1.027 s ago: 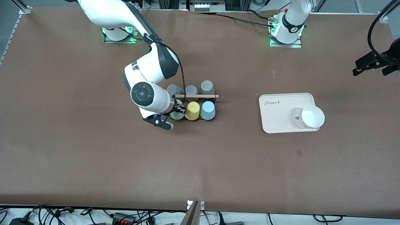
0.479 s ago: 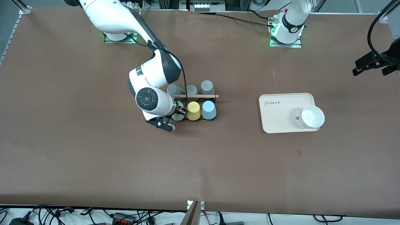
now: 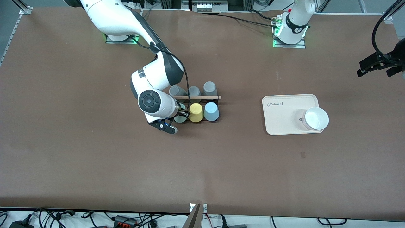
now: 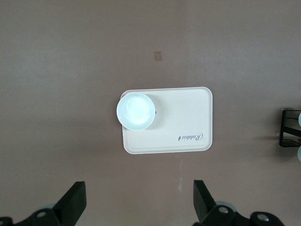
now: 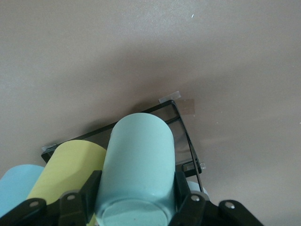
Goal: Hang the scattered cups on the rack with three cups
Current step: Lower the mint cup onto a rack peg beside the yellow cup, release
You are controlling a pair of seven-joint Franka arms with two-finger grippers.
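Note:
My right gripper [image 3: 179, 112] is shut on the pale sage green cup [image 3: 180, 119], which sits mouth down at the end of the black wire rack [image 3: 197, 97] toward the right arm's end of the table. In the right wrist view the fingers [image 5: 91, 188] press both sides of this cup [image 5: 138, 155] over the rack's wire [image 5: 186, 136]. The light blue cup [image 3: 211, 111] sits on the rack's other end. My left gripper [image 4: 138, 186] is open and empty, high over the table, at the right edge of the front view.
A yellow cup [image 3: 195, 112] sits between the two cups on the rack. Three grey cups [image 3: 193, 91] fill the rack's row farther from the front camera. A beige tray [image 3: 281, 114] with a white bowl [image 3: 315, 118] lies toward the left arm's end.
My right wrist has shifted slightly lower, and the sage green cup has settled with it. The left arm has not moved.

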